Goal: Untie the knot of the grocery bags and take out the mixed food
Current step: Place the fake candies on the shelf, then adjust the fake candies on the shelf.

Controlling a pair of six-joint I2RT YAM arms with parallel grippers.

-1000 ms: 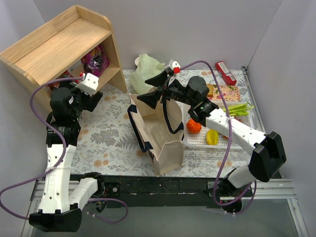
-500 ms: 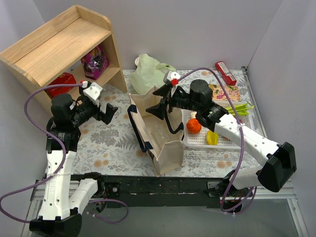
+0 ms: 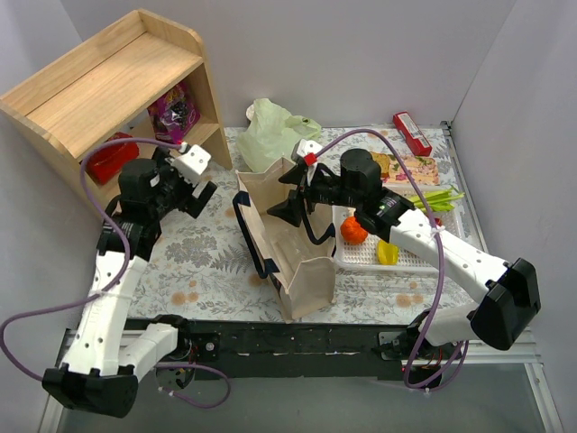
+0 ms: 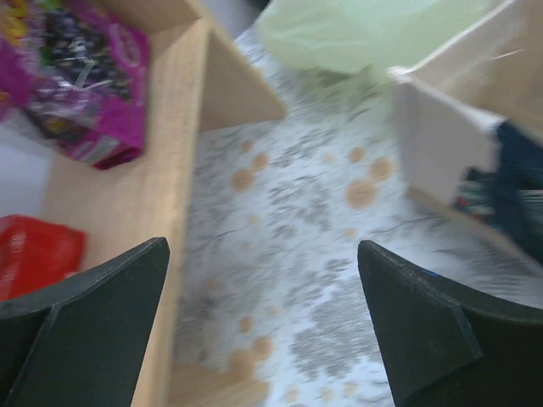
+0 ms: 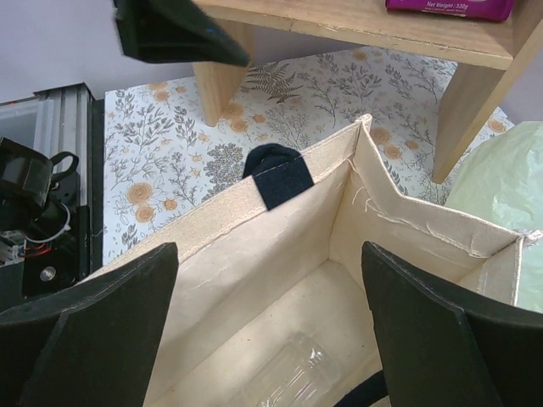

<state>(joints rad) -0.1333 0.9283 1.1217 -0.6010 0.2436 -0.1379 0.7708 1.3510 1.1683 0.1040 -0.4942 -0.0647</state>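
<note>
The knot [image 3: 305, 123] sits on top of the pale green plastic bag [image 3: 270, 133], which lies just behind the canvas tote [image 3: 302, 275], touching or nearly touching its back wall. You should expect thin, crinkly film: light, soft, slippery and easy to tear, so pinch one ear-like loop close to the twist and steady the bag body with the other arm (the loops are too small here to tell which is looser). The tote itself looks stiff enough to stand open, and a clear bottle [image 5: 293, 383] lies on its floor. Your right gripper [image 5: 267, 280] hangs over the tote's mouth with jaws spread wide and nothing in them; your left gripper [image 4: 261, 254] is left of the tote, likewise released and empty. Further left of the tote, a purple packet [image 5: 450, 7] on the wooden shelf [image 3: 117, 81] carries print that seems to read "Net Weight: 320g"; no other writing is legible. Right of the tote, the white basket [image 3: 361, 263] holds an orange fruit [image 3: 354, 231], a yellow pepper [image 3: 388, 251] and green beans [image 3: 437, 198]
</note>
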